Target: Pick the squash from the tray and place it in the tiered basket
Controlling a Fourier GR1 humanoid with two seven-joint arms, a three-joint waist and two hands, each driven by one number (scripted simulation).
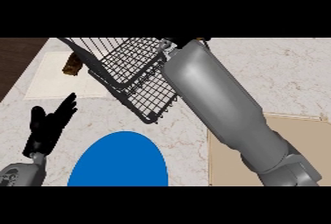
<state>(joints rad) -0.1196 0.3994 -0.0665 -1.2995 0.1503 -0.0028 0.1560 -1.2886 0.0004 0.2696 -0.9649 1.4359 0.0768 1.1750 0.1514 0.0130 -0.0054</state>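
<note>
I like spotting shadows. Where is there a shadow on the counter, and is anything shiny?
Head view: a soft dark shadow lies on the counter beneath the wire tiered basket. Head view: a pale streak of shine runs down the right forearm, which hides its hand. Head view: the left hand is plain black, no gleam.

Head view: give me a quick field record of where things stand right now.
basket: black wire tiered basket, top centre
right arm: grey forearm reaching up to the basket; hand hidden at the top edge
squash: not visible
left hand: open, fingers up, lower left, resting
plate: blue, bottom centre
tray: tan, right, partly under the arm
mat: pale, upper left, a brown item on it
</note>
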